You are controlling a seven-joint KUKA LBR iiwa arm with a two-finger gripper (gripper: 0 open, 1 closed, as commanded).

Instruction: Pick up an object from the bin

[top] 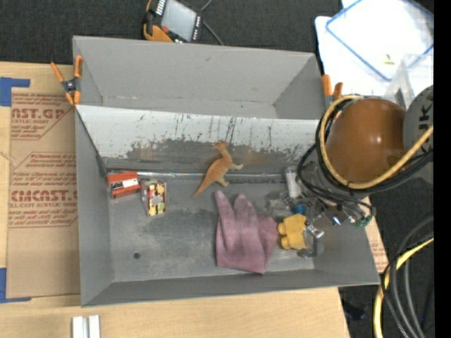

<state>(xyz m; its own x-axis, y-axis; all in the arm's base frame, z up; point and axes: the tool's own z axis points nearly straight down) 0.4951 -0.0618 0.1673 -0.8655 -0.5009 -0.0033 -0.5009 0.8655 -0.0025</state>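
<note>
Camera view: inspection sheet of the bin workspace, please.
Surface: grey metal bin, floor scuffed, back wall streaked.
Job's things: small yellow lumpy toy at right, beside the claw; crumpled mauve cloth just left of it.
Clutter: orange plastic dinosaur by the back wall; red-orange block and small clear packet at left.
Grippers: claw low at the bin's right; hold cannot be told.
Cables: black and yellow cables looped round the arm's brown cover.
Surroundings: black handheld device behind the bin; blue-edged clear plastic sheet at upper right.

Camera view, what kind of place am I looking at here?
Probably a robotics lab's grasp-testing station: a grey metal bin holds an orange toy dinosaur and a purple glove, and a robot gripper hangs beside a yellow toy.
</note>
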